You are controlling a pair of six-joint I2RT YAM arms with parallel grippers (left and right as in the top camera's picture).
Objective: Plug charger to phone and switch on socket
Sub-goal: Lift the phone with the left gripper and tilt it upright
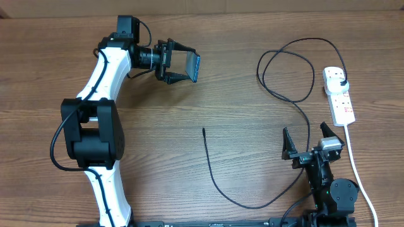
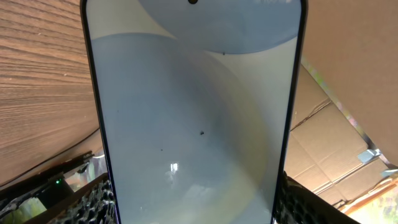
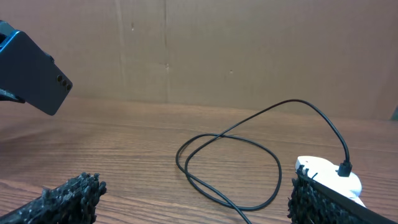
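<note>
My left gripper is shut on the phone and holds it on edge above the table at the back left. The phone's pale blue screen fills the left wrist view, and its dark back shows in the right wrist view. The charger is a thin black cable; its connector tip lies loose mid-table and its plug sits in the socket, a white power strip at the right. The cable loops show in the right wrist view. My right gripper is open and empty, front right.
The socket's thick white cord runs down the right side to the front edge. The charger cable loops across the back right. A cardboard wall stands behind the table.
</note>
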